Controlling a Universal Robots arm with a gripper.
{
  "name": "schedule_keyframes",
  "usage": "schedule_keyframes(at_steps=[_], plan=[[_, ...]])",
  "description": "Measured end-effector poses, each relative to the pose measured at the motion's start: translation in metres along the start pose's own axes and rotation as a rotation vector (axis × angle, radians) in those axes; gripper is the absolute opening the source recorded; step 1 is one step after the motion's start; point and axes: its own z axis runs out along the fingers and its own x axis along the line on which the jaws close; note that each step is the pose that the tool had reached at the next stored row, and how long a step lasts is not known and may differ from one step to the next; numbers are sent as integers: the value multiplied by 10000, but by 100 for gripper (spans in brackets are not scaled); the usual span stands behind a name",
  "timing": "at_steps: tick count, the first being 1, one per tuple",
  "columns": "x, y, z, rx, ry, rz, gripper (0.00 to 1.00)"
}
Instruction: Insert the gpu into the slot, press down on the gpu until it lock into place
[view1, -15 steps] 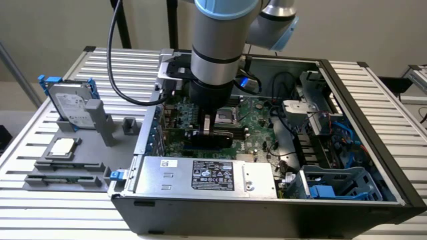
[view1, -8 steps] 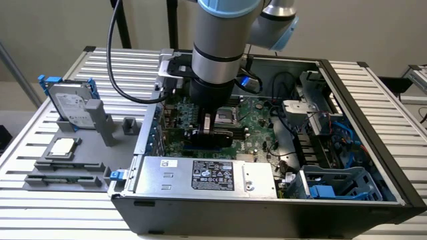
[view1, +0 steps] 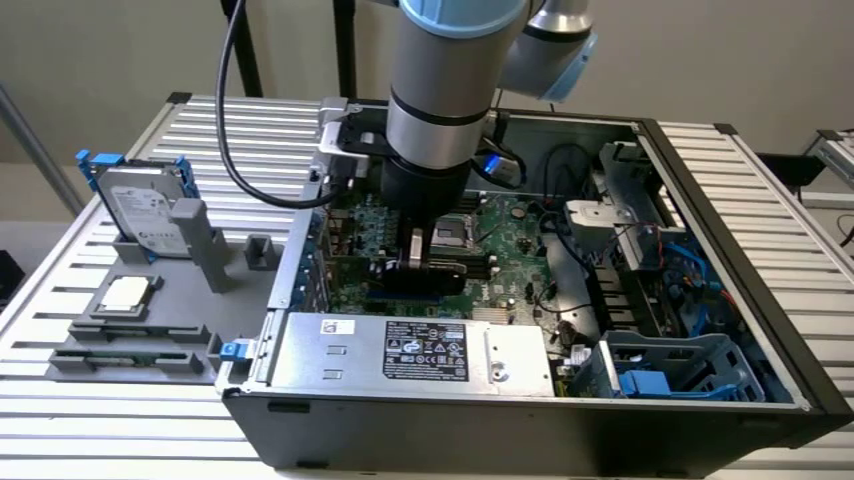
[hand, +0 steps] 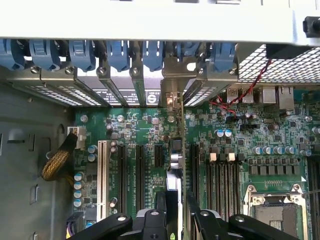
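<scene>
So the gripper (view1: 422, 268) is clamped on the gpu (hand: 174, 185), card standing on edge right over the slot (view1: 400, 297) on the motherboard (view1: 514, 225). Can't tell if it's seated.

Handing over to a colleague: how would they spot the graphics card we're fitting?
Look inside the open computer case, at the green board on its floor. Below the arm's gripper stands the graphics card, held edge-on: the one black card upright among bare slots.
</scene>
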Motion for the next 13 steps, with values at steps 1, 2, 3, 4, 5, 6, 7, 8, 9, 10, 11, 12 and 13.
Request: schedule_keyframes(at_steps=[1, 2, 3, 4, 5, 6, 7, 8, 9, 10, 11, 12, 13], plan=[[-2, -1, 4, 0, 0, -2, 26], [-4, -2, 7, 0, 1, -4, 26], [-5, -2, 10, 0, 1, -6, 26], [-7, -2, 12, 0, 0, -7, 26], [-7, -2, 12, -2, 2, -8, 26], [-7, -2, 13, -8, 5, -7, 26], [-8, -2, 14, -17, 6, -5, 26], [-8, -2, 14, -25, 9, -5, 26], [-8, -3, 16, -37, 11, -5, 26], [-8, -4, 17, -58, 13, -5, 26], [-8, -5, 18, -81, 16, -4, 26], [-8, -5, 20, -101, 19, -2, 26], [-7, -5, 21, -126, 23, 0, 26]])
